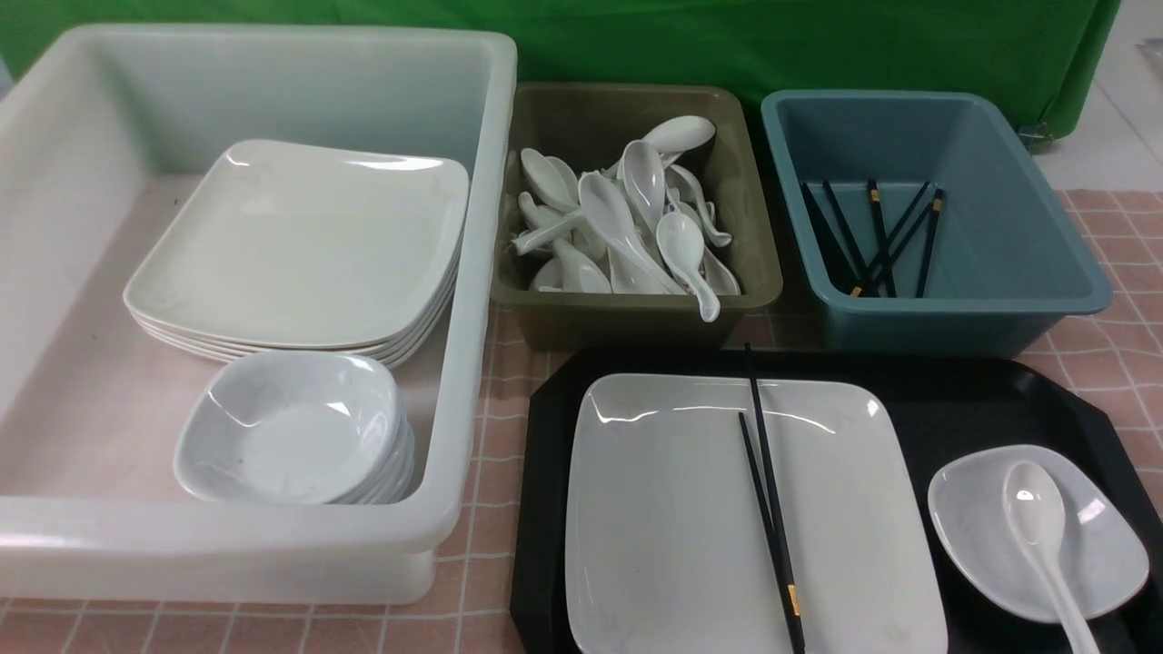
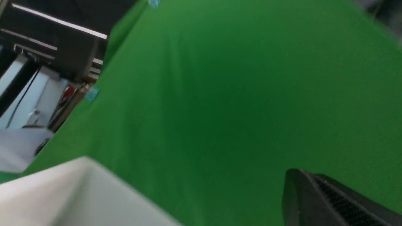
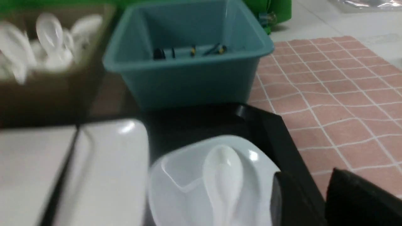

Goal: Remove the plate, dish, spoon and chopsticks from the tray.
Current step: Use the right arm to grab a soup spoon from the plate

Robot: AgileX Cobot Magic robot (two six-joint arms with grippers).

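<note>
The black tray lies at the front right. On it sits the large white plate with the black chopsticks lying across its middle. To the plate's right, the small white dish holds the white spoon. Neither gripper shows in the front view. In the right wrist view my right gripper hangs open and empty just beside the dish and spoon, over the tray's rim. Of my left gripper both dark fingers show, shut together, against the green backdrop.
A big white tub at the left holds stacked plates and dishes. An olive tub behind the tray holds several spoons. A blue tub at the back right holds several chopsticks. A pink checked cloth covers the table.
</note>
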